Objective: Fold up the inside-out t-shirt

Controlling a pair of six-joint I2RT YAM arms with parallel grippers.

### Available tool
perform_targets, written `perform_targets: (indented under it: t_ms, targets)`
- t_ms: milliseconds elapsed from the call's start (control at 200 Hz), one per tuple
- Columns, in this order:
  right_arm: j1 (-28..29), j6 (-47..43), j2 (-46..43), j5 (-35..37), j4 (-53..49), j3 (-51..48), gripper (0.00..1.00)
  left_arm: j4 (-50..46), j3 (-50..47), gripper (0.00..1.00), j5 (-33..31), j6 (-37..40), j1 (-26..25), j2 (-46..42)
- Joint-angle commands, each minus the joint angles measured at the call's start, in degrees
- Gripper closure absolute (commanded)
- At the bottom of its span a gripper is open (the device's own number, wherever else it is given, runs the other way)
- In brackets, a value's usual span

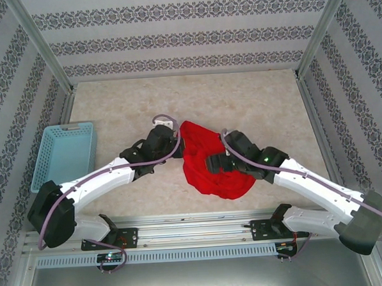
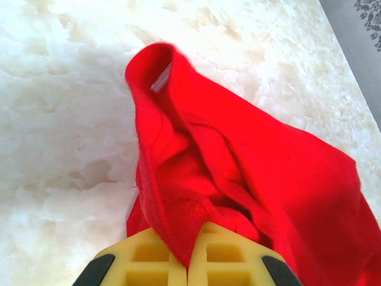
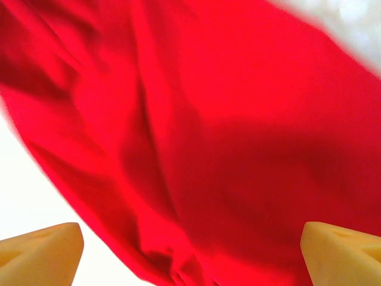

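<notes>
**Top external view.** The red t-shirt lies crumpled in a rough triangular heap at the middle of the pale, marbled table, between the two arms. The left gripper meets its far corner. The right gripper sits over its right half. A light blue mesh basket stands well apart, at the table's left edge.

**Left wrist view.** The left gripper is clenched, its yellow, grid-moulded fingers pressed together on a ribbed hem of the t-shirt. From the pinch the soft cloth runs away in long folds over the table.

**Right wrist view.** The right gripper stands released, its yellow fingers wide apart at the lower corners. The t-shirt, matte and deeply creased, spans the gap close before them. Whether it touches either finger cannot be told.
</notes>
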Motion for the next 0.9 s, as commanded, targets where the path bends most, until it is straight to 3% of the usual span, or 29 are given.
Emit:
perform_targets:
  t_ms: [0, 80, 145, 195, 310, 365, 515, 649, 704, 794, 894]
  targets:
    - [0.75, 3.53, 2.18, 4.11, -0.6, -4.3, 0.06, -2.85, -0.65, 1.0, -0.03, 0.46, 1.35, -2.22]
    - [0.41, 4.63, 5.66, 6.76, 1.01, -5.55, 0.09, -3.71, -0.94, 1.0, -0.32, 0.8, 1.98, -3.45]
    - [-1.59, 5.21, 9.08, 8.76, 0.11, -4.54, 0.21, -4.86, -1.21, 1.0, -0.6, 1.3, 2.44, -4.55]
    - [-4.11, 5.09, 10.79, 9.79, -0.54, -3.61, 0.37, -5.86, -1.64, 1.0, -0.66, 1.82, 2.96, -5.58]
    - [-11.2, 4.05, 8.94, 9.83, -1.01, -2.47, 0.84, -8.82, -3.52, 1.0, -1.7, 3.04, 4.37, -8.89]
    - [-14.29, 2.71, 5.7, 7.24, -0.49, -2.0, 0.96, -10.55, -4.64, 1.0, -2.35, 3.61, 5.26, -10.42]
    - [-17.94, -2.83, -3.76, -8.98, 3.11, -2.07, 1.0, -15.65, -6.05, 1.0, -2.37, 5.66, 8.14, -11.34]
    - [-17.97, -2.65, -6.73, -20.71, 4.5, -2.16, 1.0, -24.09, -1.03, 1.0, -3.93, 8.68, 8.63, -3.46]
    - [-17.97, -1.7, -6.74, -22.12, 6.31, -3.49, 1.0, -27.13, 1.82, 0.88, -3.52, 9.91, 8.41, 0.61]
    - [-17.97, -0.57, -5.65, -21.14, 8.48, -5.3, 1.0, -32.26, 6.06, 0.52, -9.57, 9.2, 5.85, 3.24]
    - [-17.97, -0.02, -3.85, -19.96, 9.12, -5.32, 1.0, -35.99, 10.31, 0.3, -16.64, 8.95, 0.32, 1.81]
